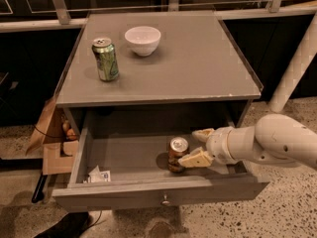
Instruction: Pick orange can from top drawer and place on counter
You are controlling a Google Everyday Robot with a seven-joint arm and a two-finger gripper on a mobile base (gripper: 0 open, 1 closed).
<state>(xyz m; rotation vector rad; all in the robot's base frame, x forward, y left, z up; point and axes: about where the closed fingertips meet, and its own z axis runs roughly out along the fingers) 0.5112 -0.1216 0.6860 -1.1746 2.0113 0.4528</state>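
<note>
The orange can (178, 154) stands upright inside the open top drawer (148, 192), right of its middle. My gripper (197, 146) reaches into the drawer from the right. It is open, with one tan finger (202, 133) behind the can and the other (196, 159) in front, close to its right side. The can rests on the drawer floor. The counter (198, 58) is the grey top of the cabinet above the drawer.
A green can (105, 59) and a white bowl (142, 39) stand on the counter's left half. A small white packet (99, 175) lies in the drawer's front left corner. A cardboard box (52, 143) sits on the floor at left. A white post (297, 58) rises at right.
</note>
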